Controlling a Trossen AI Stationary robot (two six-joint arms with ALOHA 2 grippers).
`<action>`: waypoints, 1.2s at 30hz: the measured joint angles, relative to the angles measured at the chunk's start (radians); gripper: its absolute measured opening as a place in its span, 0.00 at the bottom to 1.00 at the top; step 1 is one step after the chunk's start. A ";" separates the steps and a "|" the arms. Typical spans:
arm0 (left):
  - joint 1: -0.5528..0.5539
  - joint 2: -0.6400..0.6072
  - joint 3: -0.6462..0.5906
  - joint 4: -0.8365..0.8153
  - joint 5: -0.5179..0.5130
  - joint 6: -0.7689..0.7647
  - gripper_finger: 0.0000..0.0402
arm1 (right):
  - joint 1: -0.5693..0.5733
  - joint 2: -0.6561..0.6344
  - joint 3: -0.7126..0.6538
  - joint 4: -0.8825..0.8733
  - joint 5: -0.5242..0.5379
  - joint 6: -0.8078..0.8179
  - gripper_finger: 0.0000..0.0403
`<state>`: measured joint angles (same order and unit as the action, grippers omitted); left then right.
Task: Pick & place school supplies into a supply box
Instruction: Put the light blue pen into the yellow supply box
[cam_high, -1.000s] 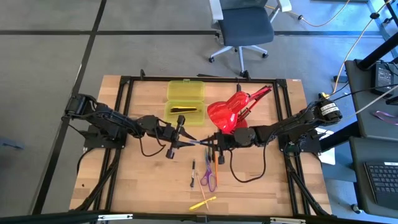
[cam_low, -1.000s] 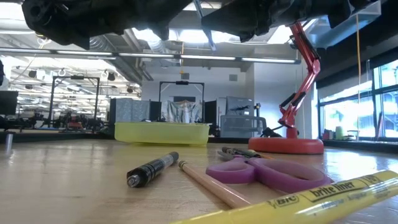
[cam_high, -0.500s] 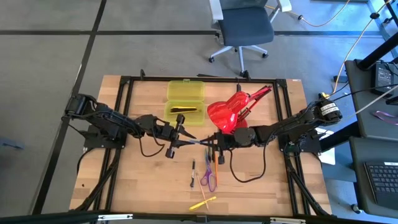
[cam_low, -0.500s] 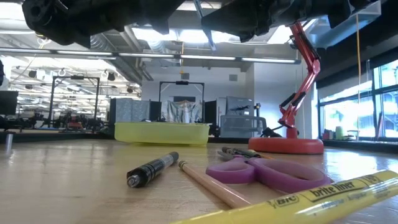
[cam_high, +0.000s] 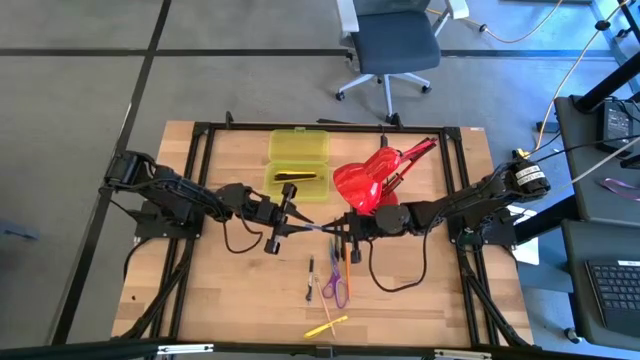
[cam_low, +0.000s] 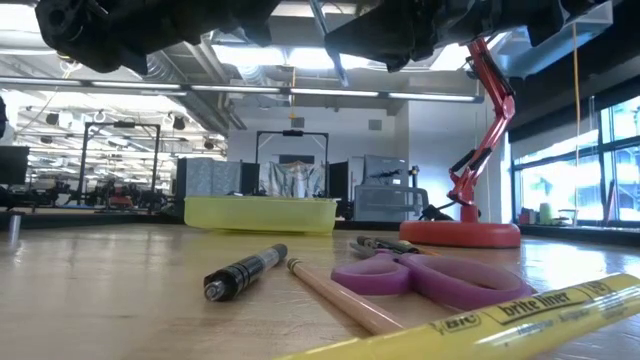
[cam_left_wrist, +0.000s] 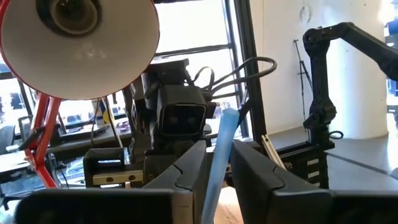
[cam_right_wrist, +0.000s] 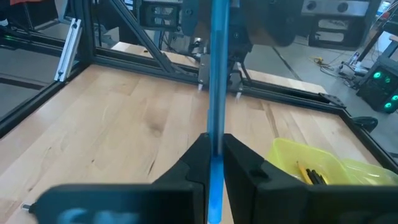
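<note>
A blue pen hangs steeply tilted in the air between my two grippers at mid-table. My right gripper is shut on its right end. My left gripper is open by a narrow gap, its fingers on either side of the pen's left end; whether they touch it, I cannot tell. The yellow-green supply box stands open on the far side with a pencil inside. A black marker, a pencil, purple scissors and a yellow highlighter lie on the near part of the table. My right gripper pinches the blue pen between its two fingers, near the pen's right end. The fingers come level from the table's right and cross the pen. The pen is lifted clear and slants steeply up toward the left gripper.
The red desk lamp stands just beyond the right gripper, its shade right of the box. A black metal frame rims the table. An office chair stands beyond the far edge. Bare wood lies on the near left.
My left gripper has risen a little. The blue pen has stayed where it was, in the right gripper.
</note>
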<state>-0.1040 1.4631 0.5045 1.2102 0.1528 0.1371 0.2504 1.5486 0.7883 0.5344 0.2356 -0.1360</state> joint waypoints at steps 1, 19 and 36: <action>0.000 0.000 0.000 0.000 0.000 0.000 0.15 | 0.000 0.000 0.000 -0.001 0.000 0.000 0.09; 0.004 -0.002 0.000 -0.007 -0.005 0.039 0.03 | 0.000 -0.010 0.000 -0.070 0.000 0.015 0.24; 0.252 -0.027 0.187 -0.776 -0.190 0.042 0.02 | -0.019 -0.034 0.000 -0.405 0.110 0.320 0.46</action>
<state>0.1485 1.4361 0.6917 0.4344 -0.0373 0.1792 0.2310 1.5146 0.7887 0.1297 0.3459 0.1839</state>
